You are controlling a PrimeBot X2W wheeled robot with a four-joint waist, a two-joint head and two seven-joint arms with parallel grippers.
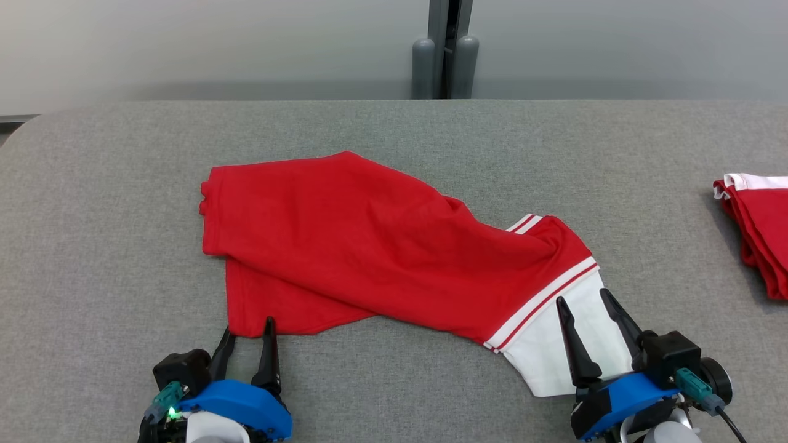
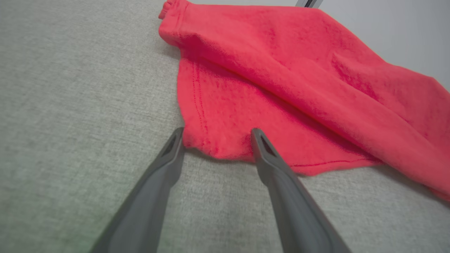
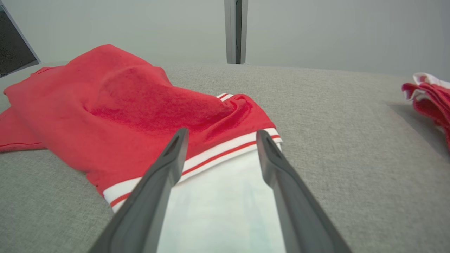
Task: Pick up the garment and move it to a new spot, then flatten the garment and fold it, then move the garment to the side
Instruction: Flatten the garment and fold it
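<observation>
Garment [image 1: 369, 246], mid-worktop: bright red, w/ a plain white end panel twd the front edge, set off by a white band w/ a thin red stripe. Worktop [image 1: 123, 184]: speckled grey fabric. Second garment [image 1: 760, 227], right edge: red w/ white trim. Left gripper [image 1: 249, 326] & right gripper [image 1: 582, 295]: black fingers, blue mounts.

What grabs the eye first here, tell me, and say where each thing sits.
A rumpled red garment with a white, striped end sprawls across the middle of the grey table. The open left gripper sits at its near red corner, the open right gripper over the white end. A second red-and-white garment lies folded at the table's right edge.
</observation>
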